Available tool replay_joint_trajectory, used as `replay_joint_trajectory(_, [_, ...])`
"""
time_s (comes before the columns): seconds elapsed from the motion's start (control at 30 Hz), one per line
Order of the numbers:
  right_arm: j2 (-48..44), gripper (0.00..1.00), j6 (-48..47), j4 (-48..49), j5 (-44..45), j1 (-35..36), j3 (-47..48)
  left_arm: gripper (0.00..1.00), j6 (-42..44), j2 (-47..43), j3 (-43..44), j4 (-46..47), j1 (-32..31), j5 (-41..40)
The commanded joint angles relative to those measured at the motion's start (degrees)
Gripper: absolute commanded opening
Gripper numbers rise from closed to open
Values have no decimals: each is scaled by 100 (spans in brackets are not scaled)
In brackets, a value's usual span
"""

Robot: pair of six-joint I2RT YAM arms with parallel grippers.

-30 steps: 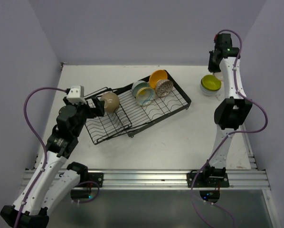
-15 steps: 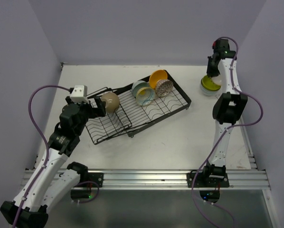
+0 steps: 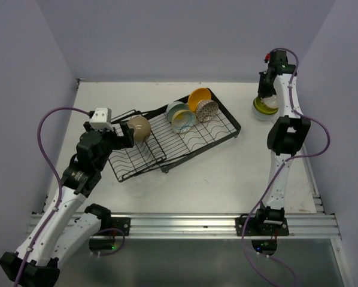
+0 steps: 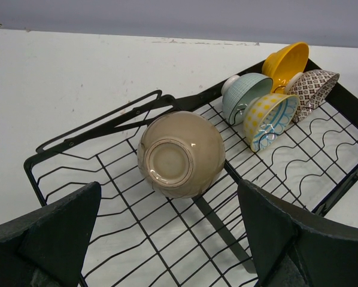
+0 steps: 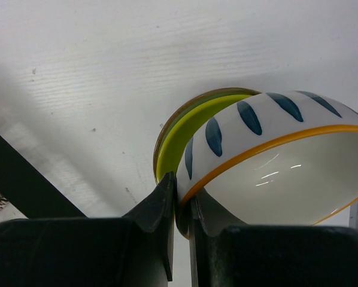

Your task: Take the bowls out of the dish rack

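Observation:
The black wire dish rack (image 3: 198, 143) lies slantwise mid-table. A beige bowl (image 3: 138, 128) lies on its side at the rack's left part, its foot facing my left wrist camera (image 4: 180, 153). My left gripper (image 3: 123, 139) is open just in front of it, fingers (image 4: 47, 233) either side and apart from it. At the rack's far end lean a teal bowl (image 4: 245, 95), a yellow-checked bowl (image 4: 269, 119), an orange-yellow bowl (image 4: 285, 60) and a brown-patterned bowl (image 4: 312, 86). My right gripper (image 5: 182, 191) is shut on the rim of a white bowl with blue marks (image 5: 275, 155), held tilted over a lime-yellow bowl (image 5: 191, 128).
The lime-yellow bowl tops a small stack (image 3: 265, 107) at the table's far right, close to the right wall. The back wall runs behind the rack, and the left wall stands beside my left arm. The rack's raised left section (image 4: 95, 128) has a black frame bar.
My right gripper has come down and slightly left with the white bowl, onto the lime-yellow stack. My left gripper has stayed in place by the beige bowl.

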Motion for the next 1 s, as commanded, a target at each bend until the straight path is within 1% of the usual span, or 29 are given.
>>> replay_joint_trajectory(0.0, [-47,1,-14,-105,-153,29,161,100,129,-23,105,96,-45,-137])
replay_joint_trajectory(0.07, [-56,3,-32,-132,-110,55,153,100,129,-23,105,96,-54,-146])
replay_joint_trajectory(0.13, [-91,8,-41,-140,-110,73,126,100,138,-32,96,87,-45,-137])
replay_joint_trajectory(0.17, [-109,13,-32,-141,-110,73,83,100,138,-32,96,96,-54,-137])
replay_joint_trajectory(0.2, [-118,20,-23,-141,-92,64,82,100,129,-32,96,96,-54,-137])
replay_joint_trajectory(0.27, [-153,22,-14,-158,-66,73,65,100,138,-50,96,105,-63,-137])
replay_joint_trajectory(0.3, [-179,29,-14,-158,-66,82,56,100,129,-50,88,105,-54,-137])
replay_joint_trajectory(0.43, [-284,39,3,-141,-48,82,-32,100,129,-59,87,105,-63,-129])
replay_joint_trajectory(0.5, [-328,41,21,-141,-48,82,-67,100,129,-67,79,105,-63,-137])
replay_joint_trajectory(0.63, [-425,41,56,-141,-48,82,-155,100,138,-94,79,105,-63,-120])
replay_joint_trajectory(0.87, [-671,30,73,-132,22,82,-436,100,129,-138,70,114,-54,-102])
replay_joint_trajectory(0.9, [-715,26,74,-106,22,82,-462,100,129,-138,61,114,-63,-94])
replay_joint_trajectory(0.97, [-812,22,82,-96,22,90,-489,100,129,-155,61,114,-63,-94])
